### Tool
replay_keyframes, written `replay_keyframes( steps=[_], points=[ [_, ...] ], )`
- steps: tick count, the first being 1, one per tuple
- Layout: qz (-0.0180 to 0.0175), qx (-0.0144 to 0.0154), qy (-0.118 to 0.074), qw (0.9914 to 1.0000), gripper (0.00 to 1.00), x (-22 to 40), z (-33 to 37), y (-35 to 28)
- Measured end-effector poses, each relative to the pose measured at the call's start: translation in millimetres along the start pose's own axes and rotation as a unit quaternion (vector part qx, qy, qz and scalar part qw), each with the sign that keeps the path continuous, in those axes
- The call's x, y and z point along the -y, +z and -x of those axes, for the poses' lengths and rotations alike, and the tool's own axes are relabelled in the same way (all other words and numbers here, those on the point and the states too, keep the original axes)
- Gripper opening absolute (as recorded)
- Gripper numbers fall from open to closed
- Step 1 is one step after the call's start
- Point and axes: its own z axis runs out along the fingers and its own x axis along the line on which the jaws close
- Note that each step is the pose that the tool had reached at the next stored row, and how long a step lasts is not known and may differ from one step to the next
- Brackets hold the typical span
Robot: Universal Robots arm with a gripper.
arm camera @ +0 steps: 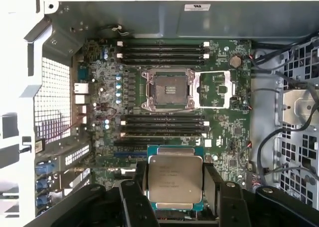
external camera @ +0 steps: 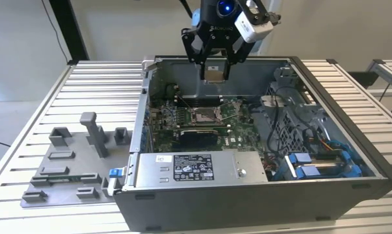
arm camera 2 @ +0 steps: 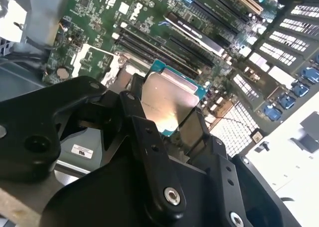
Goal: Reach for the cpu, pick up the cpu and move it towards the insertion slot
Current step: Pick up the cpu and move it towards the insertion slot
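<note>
Gripper: the gripper (external camera: 216, 73) hung above the open computer case (external camera: 351, 141), its fingers (arm camera: 138, 179) pinched on two opposite edges of the cpu (arm camera: 175, 181).
Cpu: lifted clear of the grey fixture plate (external camera: 59, 170), silvery top showing in both wrist views.
Insertion slot: the insertion slot (arm camera: 168, 89) sat open on the motherboard (arm camera: 224, 132), at about twelve o'clock from the chip in the first wrist view.
Progress: reach and pickup looked done; the carry seemed well along, though how high the chip hung over the board was hard to judge.
Left: closing the remaining gap to the socket.
</note>
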Motion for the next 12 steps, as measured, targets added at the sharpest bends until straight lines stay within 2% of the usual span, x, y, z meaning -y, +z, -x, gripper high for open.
replay_keyframes(
  steps=[5,12],
  points=[
    [0.0000,0.0000,0.000,1.00000,0.00,-9.7,-0.7,1.2],
    [0.0000,0.0000,0.000,1.00000,0.00,-26.7,-1.3,3.8]
  ],
)
